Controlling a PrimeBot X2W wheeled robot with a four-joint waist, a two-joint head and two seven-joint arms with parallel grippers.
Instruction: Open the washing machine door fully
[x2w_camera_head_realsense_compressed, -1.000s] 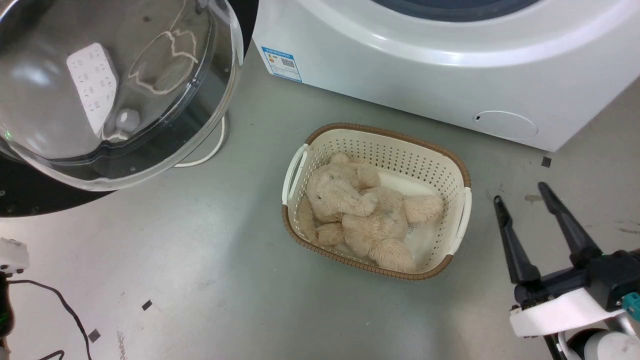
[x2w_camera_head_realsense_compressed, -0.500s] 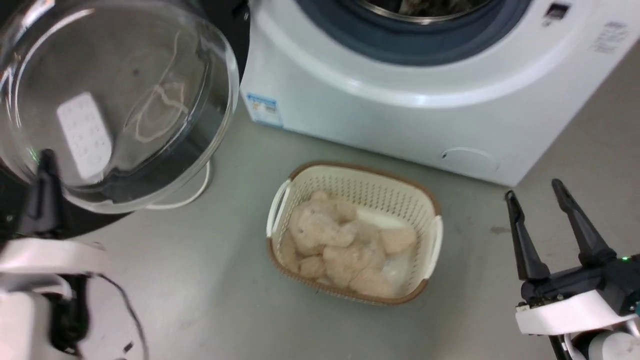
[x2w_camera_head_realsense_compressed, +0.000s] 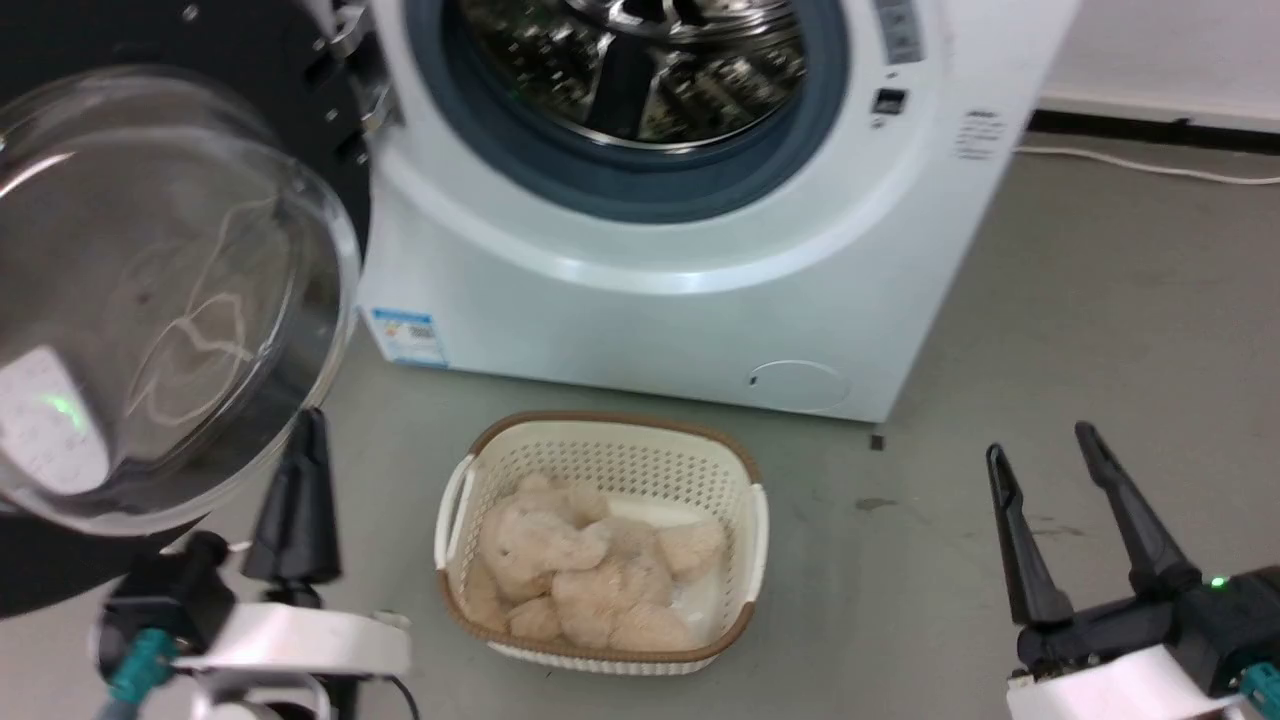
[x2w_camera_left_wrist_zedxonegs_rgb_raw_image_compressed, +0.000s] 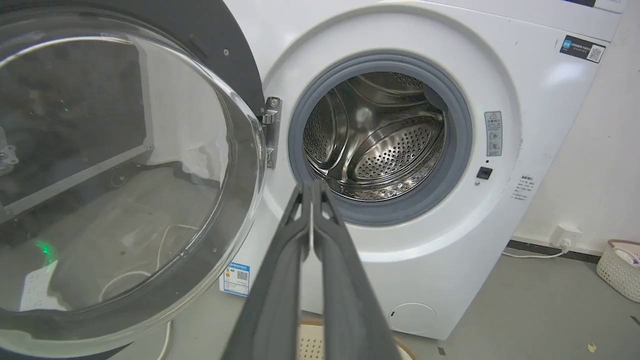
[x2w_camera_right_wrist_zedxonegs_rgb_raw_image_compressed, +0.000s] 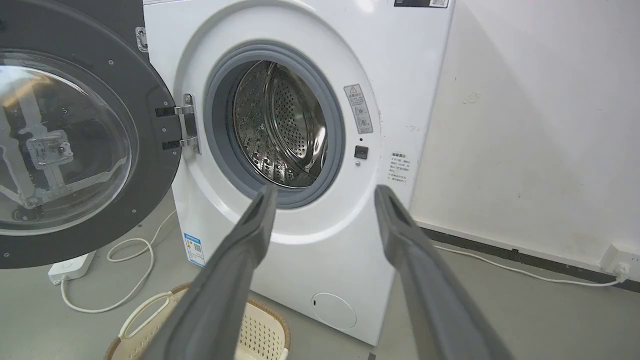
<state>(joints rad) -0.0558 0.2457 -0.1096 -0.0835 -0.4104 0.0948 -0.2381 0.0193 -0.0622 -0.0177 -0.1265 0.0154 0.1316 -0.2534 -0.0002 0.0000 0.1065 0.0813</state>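
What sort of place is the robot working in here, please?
Probably a laundry area: a front-loading washing machine with its door open, a laundry basket holding a plush toy, on a bare grey floor.

A grey floor meets a white wall along dark skirting.

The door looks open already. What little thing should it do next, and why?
Probably just draw the left gripper back: it is shut, holding nothing, and the washing machine door hangs wide on its hinge, baring the drum.
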